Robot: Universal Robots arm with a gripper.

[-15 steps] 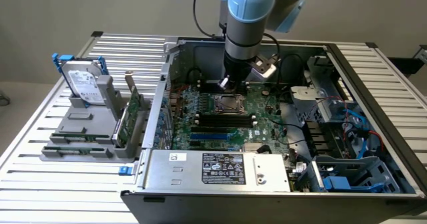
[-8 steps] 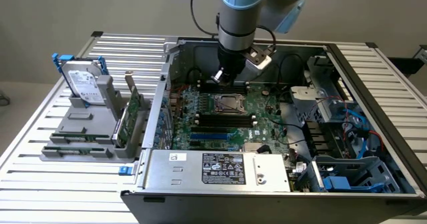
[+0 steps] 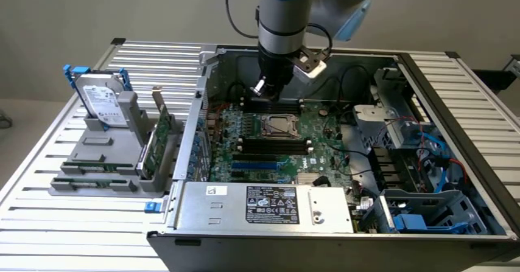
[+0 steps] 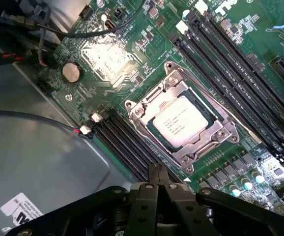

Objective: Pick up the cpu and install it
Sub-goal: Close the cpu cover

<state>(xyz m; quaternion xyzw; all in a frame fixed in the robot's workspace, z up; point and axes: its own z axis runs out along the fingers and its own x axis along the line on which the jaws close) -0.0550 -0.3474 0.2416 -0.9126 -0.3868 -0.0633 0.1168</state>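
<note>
The cpu is a small silvery square chip lying flat inside the square metal socket frame on the green motherboard. In the exterior view the cpu sits mid-board inside the open computer case. My gripper is shut with nothing between its fingers, its tips pressed together a short way above the board beside the socket and over the black memory slots. In the exterior view the gripper hangs just behind the socket, near the case's far wall.
A hard drive with blue handles stands on a grey rack at the exterior view's left. The power supply fills the case front. Cables and drive bays crowd the right. A coin battery lies on the board.
</note>
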